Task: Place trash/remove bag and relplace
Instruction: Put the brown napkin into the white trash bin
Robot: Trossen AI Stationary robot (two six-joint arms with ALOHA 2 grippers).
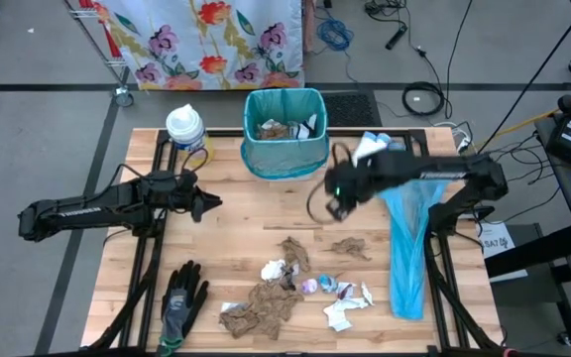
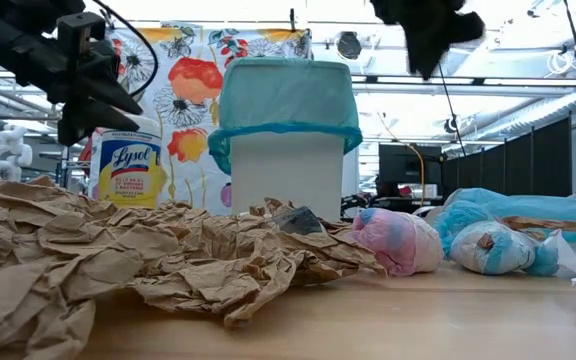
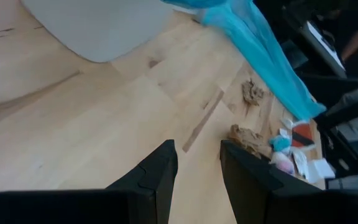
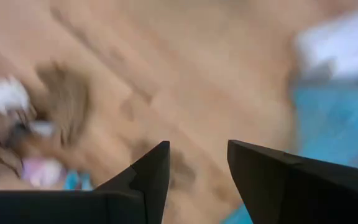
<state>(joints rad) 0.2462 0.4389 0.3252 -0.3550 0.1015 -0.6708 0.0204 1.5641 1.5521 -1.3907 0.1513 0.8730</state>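
Observation:
The bin (image 1: pixel 285 129) stands at the table's far middle, lined with a teal bag (image 2: pixel 286 100), with some scraps inside. Trash lies loose near the front edge: crumpled brown paper (image 1: pixel 264 305), a white tissue scrap (image 1: pixel 274 268), a purple wrapper ball (image 1: pixel 308 286) and a brown wad (image 1: pixel 350 248). My right gripper (image 4: pixel 197 149) hangs open above the table between the bin and the trash, pointing steeply down, nothing between its fingers. My left gripper (image 3: pixel 197 146) is open at the table's left (image 1: pixel 206 203), clear of everything.
A loose blue bag (image 1: pixel 404 248) lies stretched along the table's right side. A Lysol tub (image 1: pixel 186 129) stands left of the bin. A black-and-grey glove (image 1: pixel 181 297) lies at the front left. Bare wood shows between the two grippers.

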